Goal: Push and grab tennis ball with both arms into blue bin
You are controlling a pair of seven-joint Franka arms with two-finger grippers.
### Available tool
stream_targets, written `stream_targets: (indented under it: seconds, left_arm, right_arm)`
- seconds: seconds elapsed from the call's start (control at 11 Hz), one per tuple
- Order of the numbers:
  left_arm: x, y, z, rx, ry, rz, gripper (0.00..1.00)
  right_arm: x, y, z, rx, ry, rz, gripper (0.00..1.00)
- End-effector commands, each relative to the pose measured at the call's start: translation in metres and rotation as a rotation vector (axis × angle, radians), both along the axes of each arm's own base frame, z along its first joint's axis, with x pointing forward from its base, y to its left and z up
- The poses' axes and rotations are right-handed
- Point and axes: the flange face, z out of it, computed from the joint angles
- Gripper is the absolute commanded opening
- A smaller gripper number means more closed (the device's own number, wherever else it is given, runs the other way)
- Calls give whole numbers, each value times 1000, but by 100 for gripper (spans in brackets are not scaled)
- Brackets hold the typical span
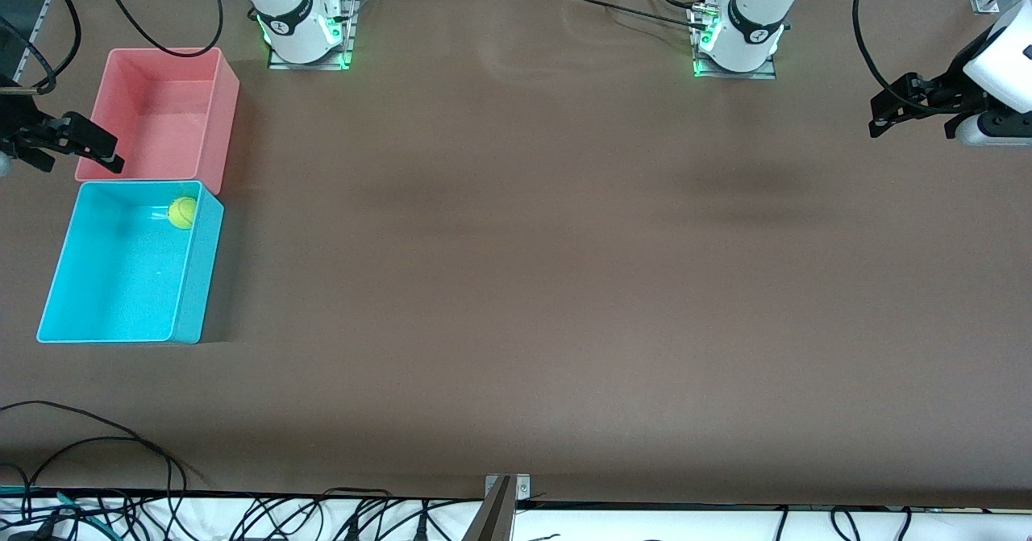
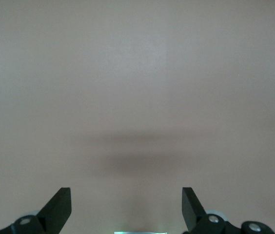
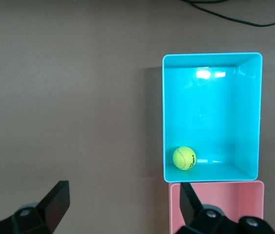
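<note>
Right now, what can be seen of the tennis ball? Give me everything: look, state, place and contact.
The tennis ball is small, fuzzy and yellow-green, with a faint seam and a dark mark in the right wrist view. It lies on the floor of the blue bin, in the corner next to the pink bin, close against the walls there. No gripper touches it; both are away from it, open.

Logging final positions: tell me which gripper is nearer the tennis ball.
Right. The right gripper hovers open by the pink plastic tub, beside the cyan-blue rectangular bin holding the fuzzy yellow-green tennis ball. The left gripper hovers open at the left arm's end.
</note>
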Motion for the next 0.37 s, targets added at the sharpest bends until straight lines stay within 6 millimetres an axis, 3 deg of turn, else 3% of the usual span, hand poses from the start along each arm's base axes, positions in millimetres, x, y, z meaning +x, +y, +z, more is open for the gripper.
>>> stream_targets:
  seconds: [0.0,0.27]
  left_arm:
    - [3,-1,5,-12,1,11,100]
    - [3,-1,5,-14,1,10,100]
  right_arm:
    - [-11,2,6,6,8,-4,100]
    - [-13,2,10,5,32,-4,100]
